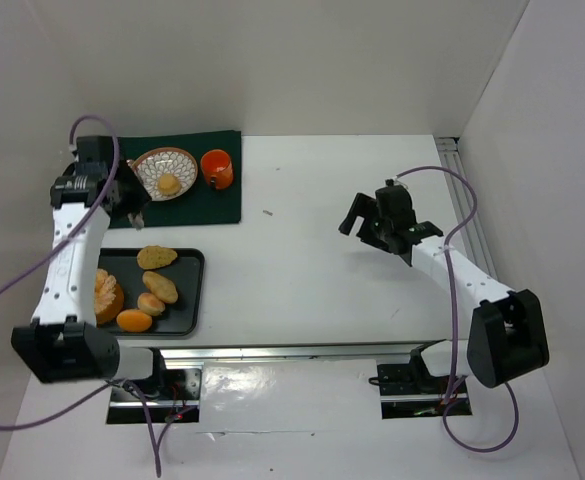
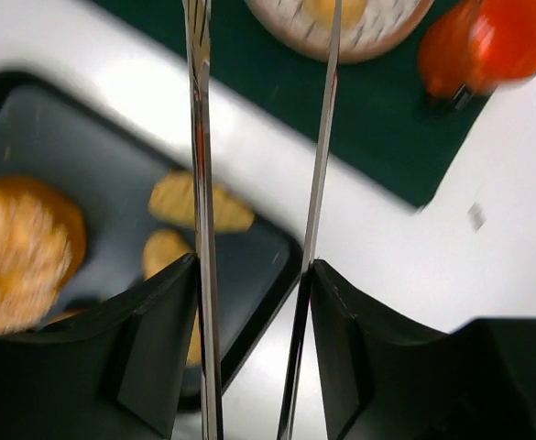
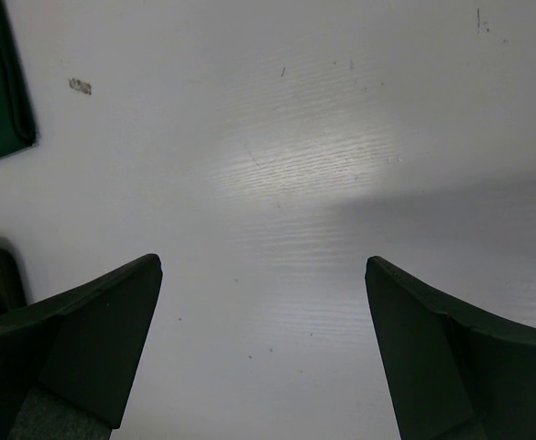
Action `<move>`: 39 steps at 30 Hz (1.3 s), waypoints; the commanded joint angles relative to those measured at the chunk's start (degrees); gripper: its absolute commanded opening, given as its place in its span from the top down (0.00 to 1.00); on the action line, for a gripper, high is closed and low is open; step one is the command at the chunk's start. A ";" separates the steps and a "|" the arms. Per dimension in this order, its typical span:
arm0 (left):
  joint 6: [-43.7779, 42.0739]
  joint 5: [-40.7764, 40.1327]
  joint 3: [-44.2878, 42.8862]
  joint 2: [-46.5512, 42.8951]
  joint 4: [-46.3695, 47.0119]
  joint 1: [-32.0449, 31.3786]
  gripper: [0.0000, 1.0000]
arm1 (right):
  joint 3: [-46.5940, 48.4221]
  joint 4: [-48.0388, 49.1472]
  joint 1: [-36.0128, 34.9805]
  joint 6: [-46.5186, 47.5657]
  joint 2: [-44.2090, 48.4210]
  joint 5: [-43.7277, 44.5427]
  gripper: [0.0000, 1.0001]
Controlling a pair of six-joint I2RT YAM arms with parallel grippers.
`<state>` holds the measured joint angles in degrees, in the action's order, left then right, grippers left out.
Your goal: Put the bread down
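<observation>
One bread roll [image 1: 168,184] lies in the patterned bowl [image 1: 150,162] on the green mat [image 1: 212,200]. Several more rolls [image 1: 157,257] [image 1: 160,287] lie on the black tray [image 1: 190,290]; at least three of them show in the left wrist view [image 2: 214,206] [image 2: 162,252]. My left gripper [image 1: 132,205] [image 2: 254,266] is shut on metal tongs [image 2: 199,137]. It hovers between tray and bowl. The tongs' blades stand apart with nothing between them. My right gripper [image 1: 357,215] [image 3: 263,275] is open and empty over the bare white table, far from the bread.
An orange mug [image 1: 217,168] [image 2: 487,46] stands on the mat to the right of the bowl. A large round bun [image 1: 107,296] [image 2: 25,252] and a small orange one [image 1: 134,320] sit at the tray's left. White walls enclose the table.
</observation>
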<state>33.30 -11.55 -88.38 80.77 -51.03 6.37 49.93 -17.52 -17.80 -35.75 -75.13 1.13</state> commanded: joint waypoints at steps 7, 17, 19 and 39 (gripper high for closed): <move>2.90 5.93 16.04 -20.03 -12.51 -0.92 0.40 | 2.10 4.86 -1.71 -0.20 -0.72 -1.82 0.01; 6.95 8.73 20.61 -23.11 -18.50 -0.92 0.39 | 0.96 5.92 -1.71 0.33 -0.11 -2.88 0.01; 7.48 8.74 20.61 -24.96 -19.98 -0.92 0.39 | 0.34 6.44 -1.71 0.33 -0.10 -2.88 0.01; 12.58 6.19 25.09 -31.82 -27.29 -3.03 0.42 | -0.80 6.97 -1.71 0.85 -1.24 -4.03 0.01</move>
<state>45.19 -5.67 -64.12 49.58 -77.21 3.49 49.39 -13.54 -19.00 -35.81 -76.31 -2.42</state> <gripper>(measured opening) 0.581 0.991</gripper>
